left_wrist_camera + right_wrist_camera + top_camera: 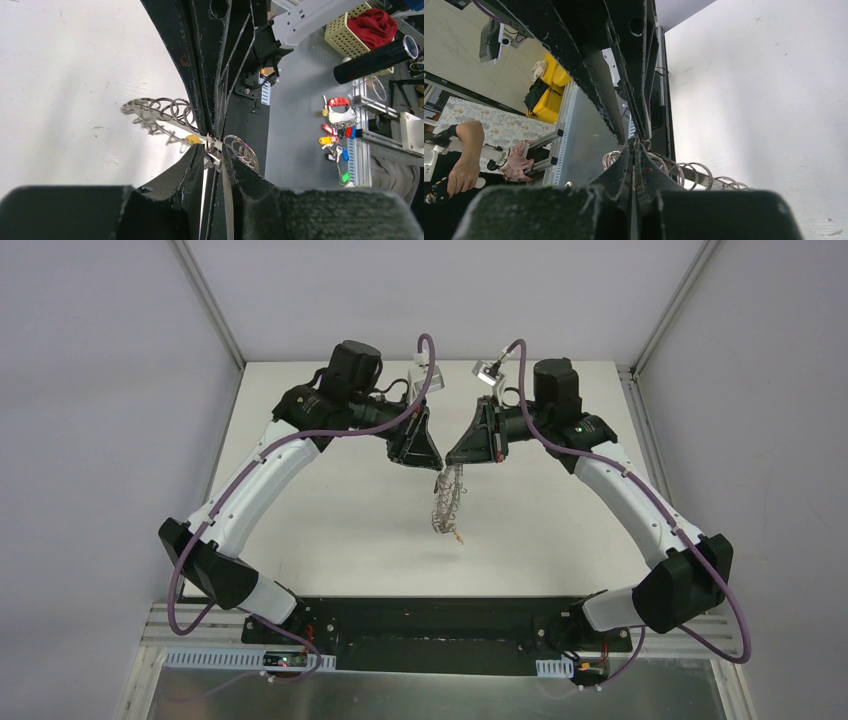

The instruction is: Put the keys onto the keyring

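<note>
Keyring (445,502) hanging, long axis vertical, right tool (450,461) pinching its top

Polished metal wire gleamed on the keyring (445,502); the key (459,537) at its 5 o'clock end had a smooth yellow-orange plastic head, above the matt white table (330,510).

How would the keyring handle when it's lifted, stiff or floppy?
Probably floppy: the keyring hangs limp like a chain. Likely to swing, since the yellow-orange key dangles at its bottom. Its many small rings could snag.
</note>
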Motion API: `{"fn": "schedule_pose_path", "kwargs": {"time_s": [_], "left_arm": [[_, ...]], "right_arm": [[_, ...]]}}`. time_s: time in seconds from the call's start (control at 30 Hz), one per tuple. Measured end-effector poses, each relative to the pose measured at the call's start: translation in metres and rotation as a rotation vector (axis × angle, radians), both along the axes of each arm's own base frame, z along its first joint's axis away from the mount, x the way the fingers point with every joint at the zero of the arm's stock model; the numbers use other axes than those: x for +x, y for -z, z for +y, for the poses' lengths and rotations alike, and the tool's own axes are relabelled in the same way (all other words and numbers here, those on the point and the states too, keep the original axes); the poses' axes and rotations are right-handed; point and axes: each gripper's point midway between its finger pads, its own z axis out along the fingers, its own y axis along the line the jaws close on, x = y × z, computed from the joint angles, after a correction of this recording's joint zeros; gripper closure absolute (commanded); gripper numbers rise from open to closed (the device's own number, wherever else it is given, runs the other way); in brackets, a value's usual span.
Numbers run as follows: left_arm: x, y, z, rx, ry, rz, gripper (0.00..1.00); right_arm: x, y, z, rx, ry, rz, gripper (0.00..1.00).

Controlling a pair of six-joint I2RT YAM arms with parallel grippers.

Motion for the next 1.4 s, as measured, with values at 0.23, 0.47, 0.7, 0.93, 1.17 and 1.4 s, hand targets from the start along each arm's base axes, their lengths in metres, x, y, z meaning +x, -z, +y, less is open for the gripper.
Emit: {"fn": "schedule_pose_path", "kwargs": {"time_s": [0.23, 0.47, 0.7, 0.93, 1.17, 1.4], "left_arm": [[0.002, -0.002, -0.003, -0.014, -0.009, 0.009, 0.8], [0.005, -0.001, -0.004, -0.021, -0.018, 0.018, 0.98], [0.006, 0.001, -0.002, -0.013, -0.027, 0.02, 1.0], [0.012, 0.0, 0.001, 0.058, -0.055, 0.006, 1.0], [0.015, 0.005, 0.006, 0.114, -0.092, 0.004, 1.0], [0.01, 0.011, 0.005, 0.137, -0.073, 0.006, 1.0]], "right_arm": [[0.001, -0.003, 0.0, 0.007, 0.003, 0.002, 1.0], [0.003, -0.003, 0.0, 0.01, 0.007, 0.008, 1.0], [0.004, 0.0, -0.002, 0.014, 0.006, 0.009, 1.0], [0.003, 0.006, -0.002, 0.02, 0.0, -0.053, 0.93], [0.0, 0.017, -0.004, 0.0, 0.0, -0.043, 0.79], [-0.003, 0.022, -0.006, -0.019, -0.004, -0.033, 0.58]]}}
